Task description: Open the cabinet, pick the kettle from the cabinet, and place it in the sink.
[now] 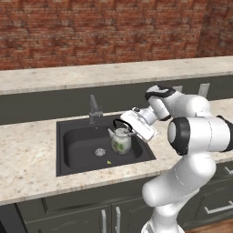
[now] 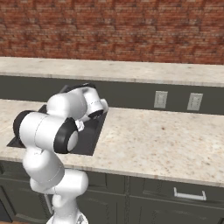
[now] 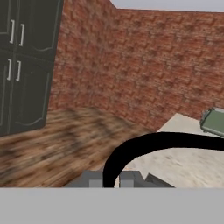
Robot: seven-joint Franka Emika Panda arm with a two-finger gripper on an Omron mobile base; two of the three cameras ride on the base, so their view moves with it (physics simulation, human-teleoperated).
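Left base view: you have the kettle hanging inside the sink, over the right half of the black basin, its pale green body upright and its spout pointing left. The gripper reaches in from the right, level with the black arched handle, its jaws drawn tight together on that handle. Whether the kettle's base touches the basin floor or hangs just above it, you cannot tell from here. The round metal drain lies just left of the kettle, and a small yellow-green speck sits on the basin floor in front of it. The grey faucet stands at the back rim of the sink, behind and left of the kettle. Right base view: your arm's own white links cover most of the sink; a strip of its black basin shows past the elbow, set into the speckled counter. Two wall outlets sit on the dark backsplash to the right. Hand view: the kettle's black handle arcs across the lower frame and runs down between the two fingertips, which are pinched close on it. Beyond are a brick wall and tall dark cabinet doors at the left.
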